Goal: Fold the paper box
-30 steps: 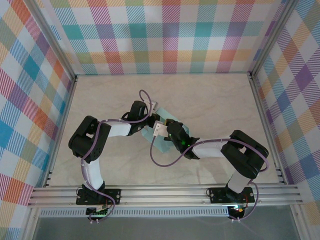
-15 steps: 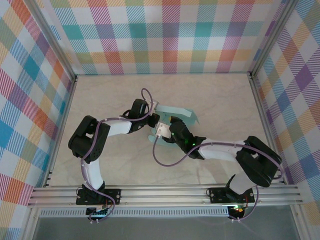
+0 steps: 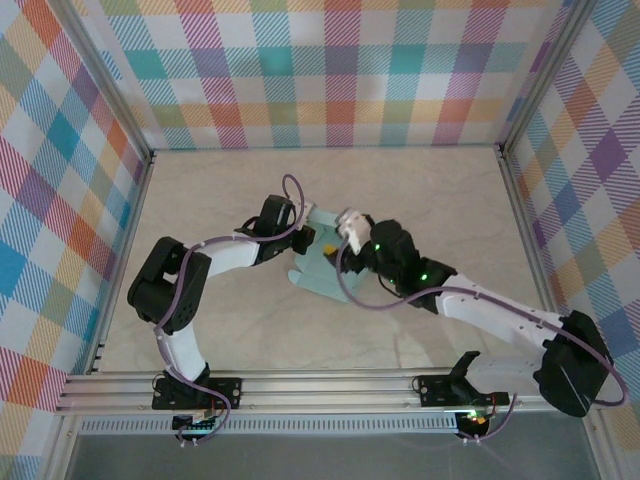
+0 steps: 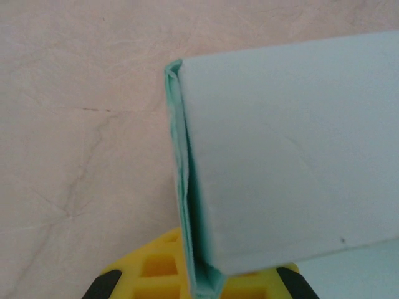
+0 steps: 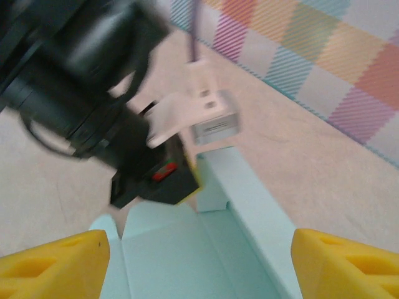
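Mint-green card, the paper box (image 3: 316, 272), lies partly folded at the centre of the pale marbled table (image 3: 200, 200) in the top view, well apart from the plaid walls (image 3: 330, 70). The left arm (image 3: 230, 255) curves in from the lower left, and the left gripper (image 3: 312, 238) sits at the card's upper left edge. The right arm (image 3: 490, 310) stretches in from the lower right, with its wrist end over the card's upper right part. From up here I cannot tell how either pair of jaws stands.

In the left wrist view, a raised panel of the paper box (image 4: 293, 156) takes up the right and centre of the frame. Its folded edge runs from the upper centre down to the bottom. There the edge passes between the yellow fingers (image 4: 159, 271) of the left gripper (image 4: 199, 283), which are pressed together and pinch the card. Bare table (image 4: 81, 124) shows on the left.

In the right wrist view, the right gripper (image 5: 199, 261) is spread wide, with one yellow fingertip (image 5: 53, 261) in the lower left corner and the other in the lower right. Neither visibly touches the card. Between them the paper box (image 5: 168, 249) lies open, with a flat floor at the lower centre and a raised side wall running from the centre towards the lower right. At the wall's far end, left of centre, sits the blurred black body of the left gripper (image 5: 184, 180). A plaid wall (image 5: 324, 56) crosses the upper right.
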### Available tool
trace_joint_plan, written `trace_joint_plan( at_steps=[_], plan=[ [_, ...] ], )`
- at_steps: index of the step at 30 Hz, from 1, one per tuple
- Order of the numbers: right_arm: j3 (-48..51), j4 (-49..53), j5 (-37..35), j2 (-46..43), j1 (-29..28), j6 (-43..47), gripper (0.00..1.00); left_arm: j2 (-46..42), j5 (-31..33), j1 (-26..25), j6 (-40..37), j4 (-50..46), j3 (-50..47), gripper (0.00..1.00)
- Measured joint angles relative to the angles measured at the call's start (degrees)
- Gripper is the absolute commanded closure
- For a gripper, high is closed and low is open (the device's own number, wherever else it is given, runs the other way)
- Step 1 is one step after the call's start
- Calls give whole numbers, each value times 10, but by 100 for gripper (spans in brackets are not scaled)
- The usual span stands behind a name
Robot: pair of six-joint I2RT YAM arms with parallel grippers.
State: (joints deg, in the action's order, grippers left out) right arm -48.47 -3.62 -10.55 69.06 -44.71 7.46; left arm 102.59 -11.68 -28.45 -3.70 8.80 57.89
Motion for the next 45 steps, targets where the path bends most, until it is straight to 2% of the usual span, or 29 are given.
trace_joint_plan(
  at_steps=[6, 11, 18, 30, 36, 45],
  plan=[
    [-87, 74, 98, 40, 137, -188, 24, -29, 35, -12, -28, -17, -9, 96],
    [-182, 160, 187, 135, 200, -283, 23, -57, 50, -38, -41, -61, -20, 96],
    [-263, 245, 296, 260, 207, -324, 24, -104, 58, -56, -47, -111, -34, 95],
    [-262, 210, 472, 372, 207, -368, 29, -75, 88, -83, -28, -59, -82, 93],
    [-262, 174, 520, 409, 207, -383, 29, -62, 85, -87, -18, -21, -85, 93],
    [-261, 152, 537, 438, 212, -370, 30, -50, 82, -87, -15, 5, -85, 90]
  ],
)
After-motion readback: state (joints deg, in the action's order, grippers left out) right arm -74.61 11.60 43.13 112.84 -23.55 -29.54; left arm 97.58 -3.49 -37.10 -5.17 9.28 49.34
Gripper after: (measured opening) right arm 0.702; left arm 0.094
